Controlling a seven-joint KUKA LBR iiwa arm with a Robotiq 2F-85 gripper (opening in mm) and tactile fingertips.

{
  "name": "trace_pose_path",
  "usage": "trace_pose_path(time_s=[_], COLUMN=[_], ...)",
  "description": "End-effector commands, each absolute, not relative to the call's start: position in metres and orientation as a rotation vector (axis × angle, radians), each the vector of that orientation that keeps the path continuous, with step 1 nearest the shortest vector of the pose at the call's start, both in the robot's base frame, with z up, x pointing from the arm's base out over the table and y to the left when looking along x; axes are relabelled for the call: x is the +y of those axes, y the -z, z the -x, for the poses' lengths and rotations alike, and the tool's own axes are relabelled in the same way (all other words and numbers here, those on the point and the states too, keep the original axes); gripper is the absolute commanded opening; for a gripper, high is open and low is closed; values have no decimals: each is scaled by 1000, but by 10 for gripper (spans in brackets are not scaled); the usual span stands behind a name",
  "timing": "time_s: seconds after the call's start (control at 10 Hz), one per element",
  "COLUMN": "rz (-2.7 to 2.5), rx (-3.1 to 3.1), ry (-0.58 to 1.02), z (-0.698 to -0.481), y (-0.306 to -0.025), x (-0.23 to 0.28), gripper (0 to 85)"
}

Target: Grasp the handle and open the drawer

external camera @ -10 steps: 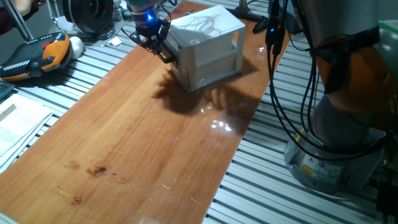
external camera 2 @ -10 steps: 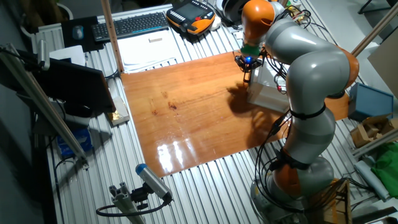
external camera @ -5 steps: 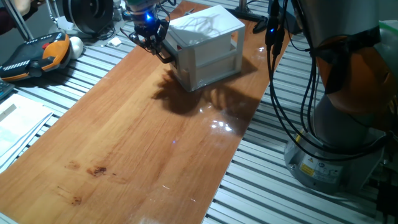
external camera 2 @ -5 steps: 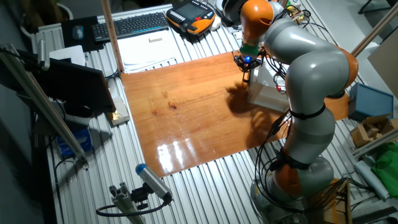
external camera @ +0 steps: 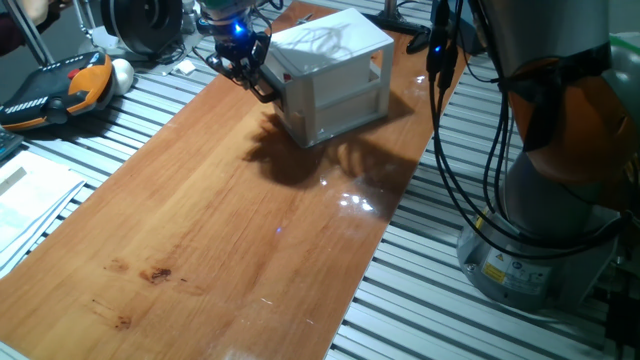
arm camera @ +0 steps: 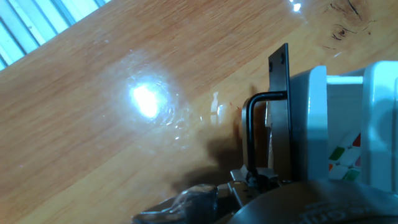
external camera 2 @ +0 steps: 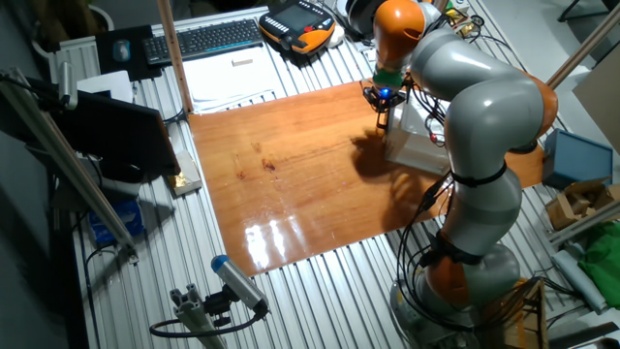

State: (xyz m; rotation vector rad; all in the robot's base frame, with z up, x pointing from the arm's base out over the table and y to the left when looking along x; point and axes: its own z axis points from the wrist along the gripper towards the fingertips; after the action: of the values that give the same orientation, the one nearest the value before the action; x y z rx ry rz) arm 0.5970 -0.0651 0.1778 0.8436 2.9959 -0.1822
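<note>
The white housing [external camera: 335, 60] stands at the far end of the wooden board [external camera: 220, 220]; it also shows in the other fixed view [external camera 2: 418, 141]. My gripper [external camera: 262, 88] is at its left face, against the drawer front. In the hand view the black U-shaped handle [arm camera: 247, 130] sits on its black mounting plate, which lies between the bar and the white drawer front [arm camera: 309, 124]. The gripper [arm camera: 264, 124] looks shut on the handle. The drawer stands a little out of the housing [arm camera: 382, 112], with a coloured object showing in the gap.
An orange and black teach pendant [external camera: 55, 85] lies left of the board on the slatted table. A keyboard [external camera 2: 199, 39] and papers [external camera 2: 232, 78] lie at the far side. Black cables [external camera: 450, 150] hang beside the robot base [external camera: 550, 200] on the right.
My gripper has not moved. The housing has not moved.
</note>
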Motion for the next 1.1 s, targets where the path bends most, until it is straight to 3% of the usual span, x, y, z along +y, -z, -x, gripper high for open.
trace_pose_path(time_s=[0.0,1.0], rz=[-840,-826], rx=[2997,3009], ry=[181,179], z=[-597,-601], y=[-178,-179], x=[-65,-55], gripper=[7,7])
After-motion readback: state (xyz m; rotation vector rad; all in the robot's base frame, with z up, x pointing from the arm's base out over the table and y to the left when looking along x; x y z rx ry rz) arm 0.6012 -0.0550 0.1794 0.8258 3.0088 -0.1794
